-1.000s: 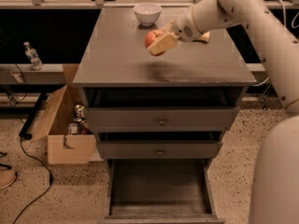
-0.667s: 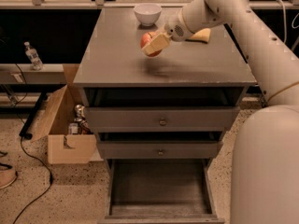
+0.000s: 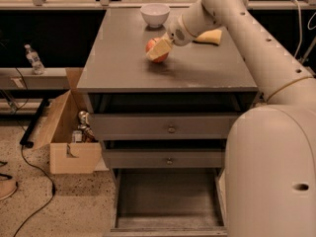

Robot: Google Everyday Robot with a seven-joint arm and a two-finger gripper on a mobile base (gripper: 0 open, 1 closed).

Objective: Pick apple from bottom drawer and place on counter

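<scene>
The apple (image 3: 152,45) sat in the middle of the counter (image 3: 118,63), a little toward the front edge and well in from both side edges. Its shadow showed close beneath it on the grey surface. Whether its underside was touching the top could not be told from this view.

The gripper (image 3: 158,51) was around the apple, its jaws opening. One pale finger (image 3: 160,48) lay slantwise across the fruit's front face, and the other was hidden behind it. The wrist and arm reached in from the right rear corner, so the apple lay to the front and left of the wrist, at the very tip of the jaws.

By my judgement, what mattered next was letting go of the apple on the counter. Finishing the release would call for spreading the jaws further and withdrawing up and back toward the right rear corner.

The white bowl (image 3: 155,14) stood near the back edge, and the yellow sponge (image 3: 211,36) lay to the right, both apart from the apple. The bottom drawer (image 3: 168,196) hung open and bare below.
</scene>
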